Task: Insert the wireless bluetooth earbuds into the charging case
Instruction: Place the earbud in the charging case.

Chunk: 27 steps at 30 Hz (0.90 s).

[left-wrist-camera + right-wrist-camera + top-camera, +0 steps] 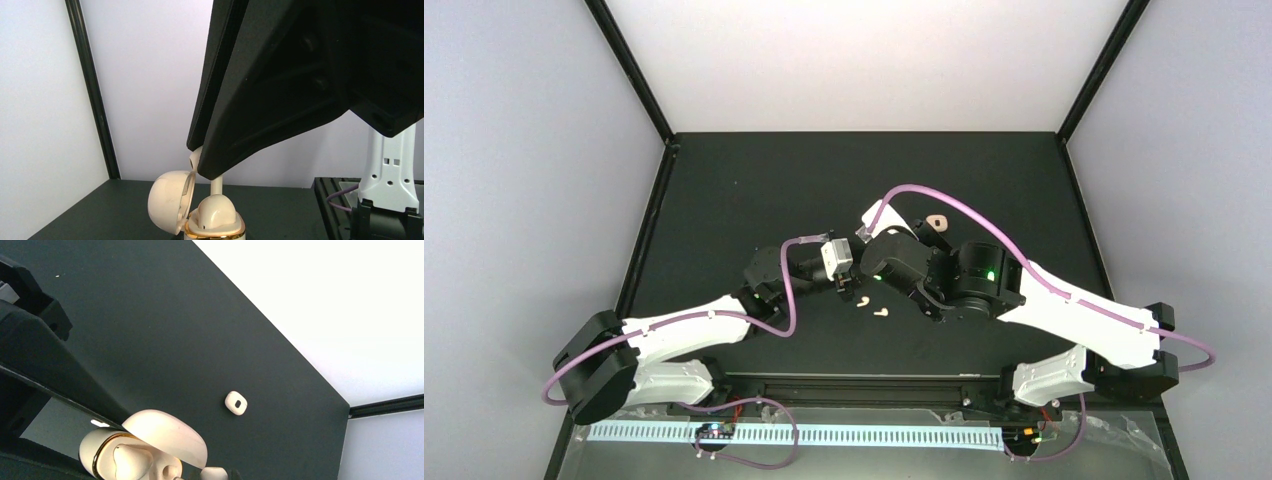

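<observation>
The cream charging case (215, 231) with a gold rim stands open, its lid (169, 201) swung to the left. One earbud (217, 212) sits in it. My right gripper is shut on a second earbud (216, 186), stem down, just above the case. In the right wrist view the case (97, 452) shows one filled socket and one empty socket (170, 471). My left gripper meets the right gripper over the case and is shut on its body. Two loose earbuds (861, 300) (881, 312) lie on the mat just in front of them.
A small cream piece with a dark square hole lies on the dark mat behind the right wrist. Black frame posts (92, 95) stand at the mat's corners. Both arms crowd the middle of the mat (754, 190).
</observation>
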Each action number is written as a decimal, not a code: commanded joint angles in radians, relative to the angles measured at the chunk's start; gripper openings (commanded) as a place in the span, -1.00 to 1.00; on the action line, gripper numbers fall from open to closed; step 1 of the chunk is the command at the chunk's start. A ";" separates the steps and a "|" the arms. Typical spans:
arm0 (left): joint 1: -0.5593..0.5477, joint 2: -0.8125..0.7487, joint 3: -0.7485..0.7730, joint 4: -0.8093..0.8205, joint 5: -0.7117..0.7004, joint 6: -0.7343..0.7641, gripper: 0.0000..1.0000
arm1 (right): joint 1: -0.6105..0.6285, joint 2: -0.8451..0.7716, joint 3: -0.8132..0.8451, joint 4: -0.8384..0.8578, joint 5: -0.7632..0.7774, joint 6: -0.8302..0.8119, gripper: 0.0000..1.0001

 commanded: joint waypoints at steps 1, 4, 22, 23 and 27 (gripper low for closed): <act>0.005 -0.012 0.006 0.044 -0.004 -0.010 -0.97 | 0.014 -0.002 0.008 0.006 0.034 -0.003 -0.98; 0.005 -0.009 0.006 0.048 -0.004 -0.016 -0.97 | 0.018 -0.001 0.004 0.004 0.032 -0.002 -0.98; 0.005 -0.015 0.010 0.089 0.009 -0.068 -0.97 | 0.020 0.007 -0.022 0.029 0.020 0.000 -0.98; 0.005 -0.011 0.011 0.097 0.009 -0.078 -0.97 | 0.019 0.006 -0.021 0.031 0.019 0.001 -0.98; 0.005 -0.003 0.012 0.128 0.014 -0.113 -0.97 | 0.019 0.002 -0.021 0.037 0.021 0.005 -0.98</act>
